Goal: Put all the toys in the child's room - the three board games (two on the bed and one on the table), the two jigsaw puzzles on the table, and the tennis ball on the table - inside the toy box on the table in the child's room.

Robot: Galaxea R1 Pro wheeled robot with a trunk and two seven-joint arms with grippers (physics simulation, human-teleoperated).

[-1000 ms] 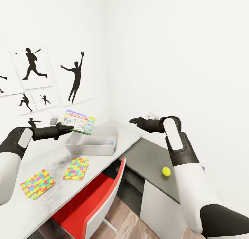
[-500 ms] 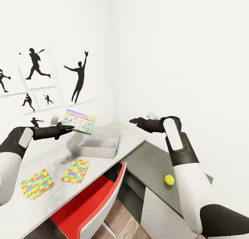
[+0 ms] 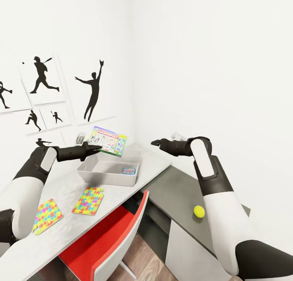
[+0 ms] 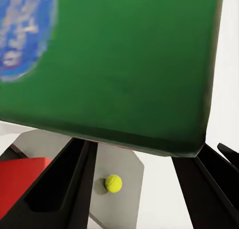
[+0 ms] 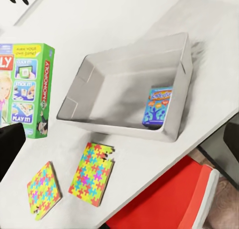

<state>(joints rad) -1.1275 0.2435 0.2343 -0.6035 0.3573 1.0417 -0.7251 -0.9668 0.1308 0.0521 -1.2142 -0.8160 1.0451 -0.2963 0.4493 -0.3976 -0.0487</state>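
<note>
Closest to the camera, at the bottom of the head view, there's a red chair (image 3: 106, 236) tucked under the pale grey tabletop (image 3: 69, 191). Two jigsaw puzzles lie flat on it at lower left: one (image 3: 47, 215) partly behind the left forearm, the other (image 3: 88, 200) a bit right of it, and the two are apart from each other. Lower right, the tennis ball (image 3: 199, 211) sits by itself on the darker grey lower surface (image 3: 183, 191), well away from everything else.

Further back, around the middle of the frame, is the toy box (image 3: 106, 175), a shallow grey tub. The small blue board game (image 3: 129, 170) is already lying inside it, against the right-hand wall.

The left gripper (image 3: 97, 147) has its jaws clamped on the edge of the green Monopoly board game (image 3: 108, 141), which is held up in the air, tilted, over the far rim of the toy box. In the left wrist view the box's green underside (image 4: 114, 64) sits between the two dark fingers (image 4: 59, 189).

The right gripper (image 3: 154, 142) hangs right of centre above the tabletop with nothing in it; I honestly cannot tell how far apart its jaws are.

Behind it all, upper left, the baseball silhouette pictures (image 3: 40, 74) hang on the white wall.
</note>
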